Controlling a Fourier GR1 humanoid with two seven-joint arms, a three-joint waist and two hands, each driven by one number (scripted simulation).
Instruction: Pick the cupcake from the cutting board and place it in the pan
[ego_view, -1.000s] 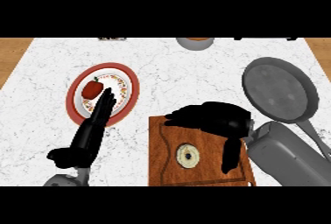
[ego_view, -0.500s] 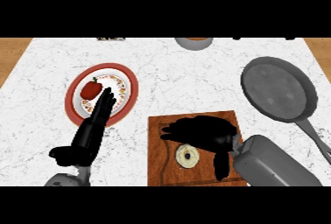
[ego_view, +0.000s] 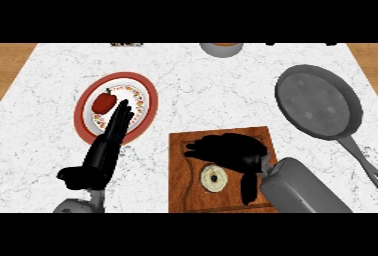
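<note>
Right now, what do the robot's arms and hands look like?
Two smooth grey forearms, rounded like tubes: the left forearm barely shows, the right forearm looks thick. Each ends in a plain black hand with slim fingers and a thumb: left hand, right hand. No cables, markings or sleeves show.

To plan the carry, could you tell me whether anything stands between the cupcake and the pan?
Nothing visible does: only bare counter separates the cutting board, where the cupcake sits beside the right hand, from the pan.
</note>
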